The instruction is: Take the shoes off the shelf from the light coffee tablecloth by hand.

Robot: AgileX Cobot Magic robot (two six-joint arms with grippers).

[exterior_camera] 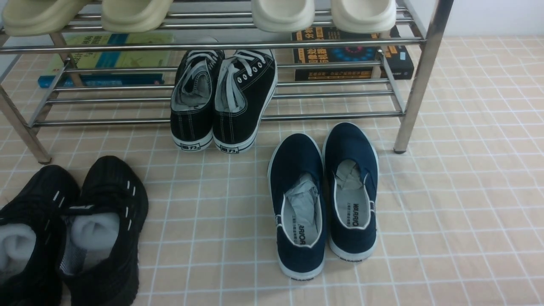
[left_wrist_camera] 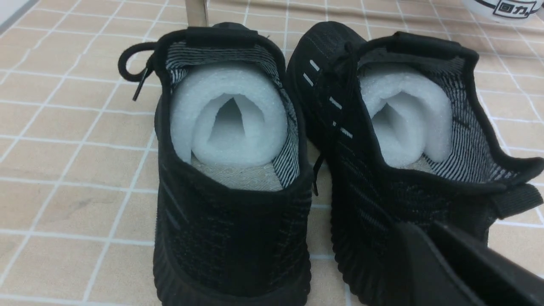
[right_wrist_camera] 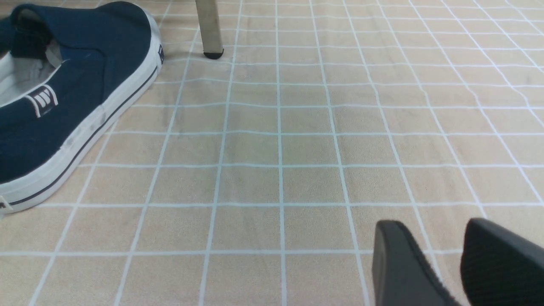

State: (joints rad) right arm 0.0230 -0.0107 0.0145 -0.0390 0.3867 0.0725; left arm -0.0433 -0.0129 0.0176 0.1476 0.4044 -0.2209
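The black knit sneakers (exterior_camera: 106, 191) stand side by side on the light coffee tablecloth (exterior_camera: 467, 191) at the front left, in front of the shelf (exterior_camera: 212, 44), heels toward me, white stuffing inside. In the left wrist view they (left_wrist_camera: 229, 229) fill the frame. My left gripper (left_wrist_camera: 427, 231) is just behind the heel of the nearer sneaker (left_wrist_camera: 369, 191), jaws close together with nothing seen between them. My right gripper (right_wrist_camera: 442, 229) hovers over bare cloth (right_wrist_camera: 276, 170), open and empty. Neither gripper shows in the front view.
Black canvas lace-ups (exterior_camera: 242, 97) sit on the shelf's lower tier, heels overhanging. Navy slip-ons (exterior_camera: 323, 195) lie on the cloth at centre; one shows in the right wrist view (right_wrist_camera: 85, 85). Cream slippers (exterior_camera: 280, 15) sit on the upper tier. Books (exterior_camera: 352, 55) lie behind.
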